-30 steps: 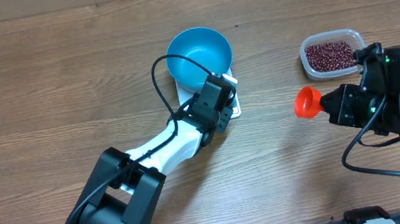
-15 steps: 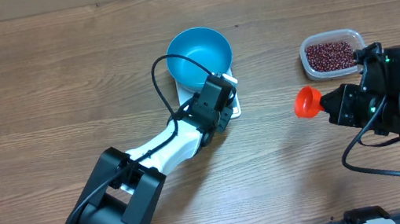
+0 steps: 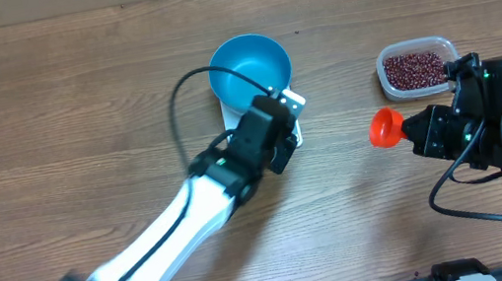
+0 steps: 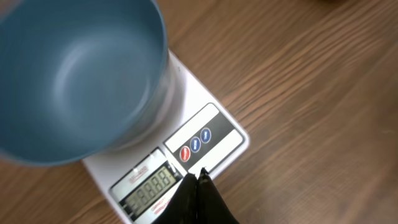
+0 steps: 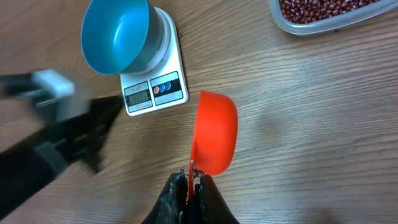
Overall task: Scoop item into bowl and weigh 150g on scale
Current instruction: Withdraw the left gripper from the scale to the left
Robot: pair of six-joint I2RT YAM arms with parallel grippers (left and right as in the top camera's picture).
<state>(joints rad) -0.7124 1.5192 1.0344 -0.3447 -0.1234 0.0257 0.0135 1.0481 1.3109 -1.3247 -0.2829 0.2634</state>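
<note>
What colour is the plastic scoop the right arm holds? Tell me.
Bright orange-red. The round plastic scoop shows best in the right wrist view.

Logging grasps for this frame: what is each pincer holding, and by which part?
The right pincer grips the orange scoop by the end of its handle. The left pincer is shut on nothing, poised by the scale's buttons.

The round blue bowl (image 5: 116, 34) stands upright and empty on the flat white scale (image 5: 174, 65), leaving the scale's display and buttons uncovered. The dark red-brown beans (image 3: 414, 68) lie loose in a clear tub (image 3: 382, 73), well apart from the scale, to its right in the overhead view.
</note>
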